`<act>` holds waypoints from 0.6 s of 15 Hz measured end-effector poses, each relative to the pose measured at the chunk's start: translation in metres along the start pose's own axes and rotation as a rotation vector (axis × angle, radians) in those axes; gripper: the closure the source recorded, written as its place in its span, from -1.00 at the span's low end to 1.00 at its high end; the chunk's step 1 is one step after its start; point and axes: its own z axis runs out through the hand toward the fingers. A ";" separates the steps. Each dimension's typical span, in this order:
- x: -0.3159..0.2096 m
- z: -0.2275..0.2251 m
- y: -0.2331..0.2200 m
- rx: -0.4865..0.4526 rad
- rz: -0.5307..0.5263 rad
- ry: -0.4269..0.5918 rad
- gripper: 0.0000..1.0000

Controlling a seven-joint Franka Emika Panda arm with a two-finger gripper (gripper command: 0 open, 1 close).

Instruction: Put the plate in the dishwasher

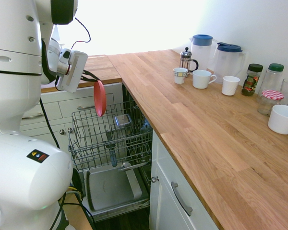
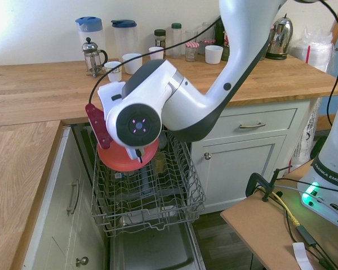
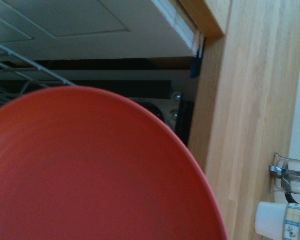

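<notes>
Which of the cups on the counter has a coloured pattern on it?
The small cup directly in front of the French press; it carries a patterned band, while the others are plain white.

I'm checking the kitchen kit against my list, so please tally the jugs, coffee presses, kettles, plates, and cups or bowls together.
Jugs: 2
Coffee press: 1
Kettle: 1
Plate: 1
Cups or bowls: 4
Total: 9
</notes>
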 end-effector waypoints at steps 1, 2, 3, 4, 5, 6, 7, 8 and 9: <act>-0.003 0.002 -0.014 -0.008 -0.009 -0.008 1.00; -0.005 0.004 -0.028 -0.017 -0.015 -0.014 1.00; -0.006 0.005 -0.040 -0.026 -0.016 -0.019 1.00; -0.005 0.005 -0.051 -0.039 -0.010 -0.022 1.00; -0.006 0.005 -0.061 -0.055 0.003 -0.027 1.00; -0.006 0.004 -0.070 -0.069 0.018 -0.032 1.00; -0.006 0.003 -0.077 -0.078 0.036 -0.040 1.00; -0.008 0.003 -0.082 -0.088 0.057 -0.054 1.00; -0.010 0.003 -0.085 -0.095 0.073 -0.067 1.00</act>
